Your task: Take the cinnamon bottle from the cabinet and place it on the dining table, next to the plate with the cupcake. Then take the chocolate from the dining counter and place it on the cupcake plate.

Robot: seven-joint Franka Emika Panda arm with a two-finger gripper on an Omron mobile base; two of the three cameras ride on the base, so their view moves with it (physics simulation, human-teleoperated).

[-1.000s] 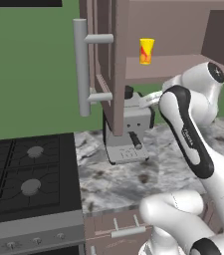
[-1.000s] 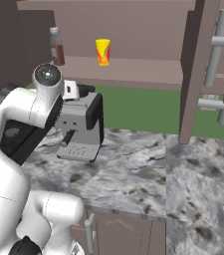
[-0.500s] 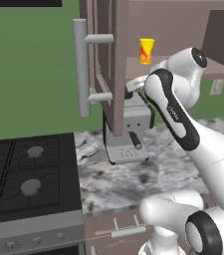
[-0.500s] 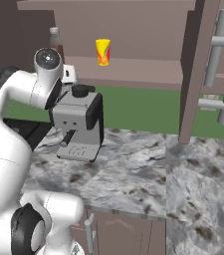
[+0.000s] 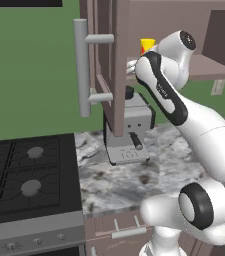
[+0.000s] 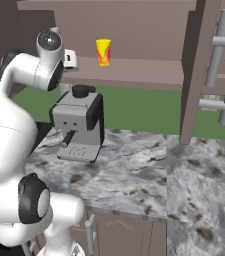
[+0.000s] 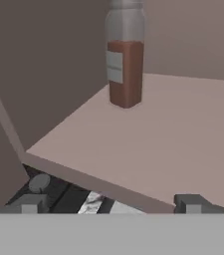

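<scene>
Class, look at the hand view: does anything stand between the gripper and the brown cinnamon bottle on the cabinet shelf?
Nothing visible does. The brown cinnamon bottle with a grey cap stands upright on bare cabinet shelf, straight ahead of the gripper. The yellow cup stands off to one side.

- Cinnamon bottle (image 7: 125,57): clear body filled with reddish-brown powder, pale grey cap, small light label on its side.
- Pose: upright, standing on the cabinet shelf (image 7: 173,134), close to the back corner where the side wall meets the rear wall.
- Relative to the pincer (image 7: 108,203): ahead of it and slightly right of centre along its line of sight, well apart from the fingertips (image 7: 30,202); no contact; fingers spread wide.
</scene>
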